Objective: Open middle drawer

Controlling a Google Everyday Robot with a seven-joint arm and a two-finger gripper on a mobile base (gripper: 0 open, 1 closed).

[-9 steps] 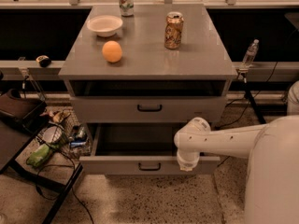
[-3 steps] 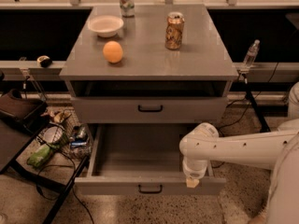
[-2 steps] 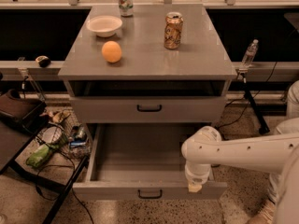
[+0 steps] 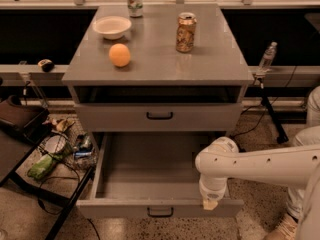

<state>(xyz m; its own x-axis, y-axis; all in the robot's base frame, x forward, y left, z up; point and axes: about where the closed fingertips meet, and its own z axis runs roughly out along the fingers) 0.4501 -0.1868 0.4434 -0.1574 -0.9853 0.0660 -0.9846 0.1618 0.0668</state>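
I see the middle drawer (image 4: 120, 208) pulled far out of the cabinet (image 4: 160, 69). My gripper (image 4: 210, 203) sits on its front edge near the right corner; clenched or released, I cannot tell. A dark side table (image 4: 12, 154) crowds the drawer's front left corner

The white arm (image 4: 270, 166) enters from three o'clock, bends at its elbow, and its gripper (image 4: 210, 203) hangs downward at five o'clock.
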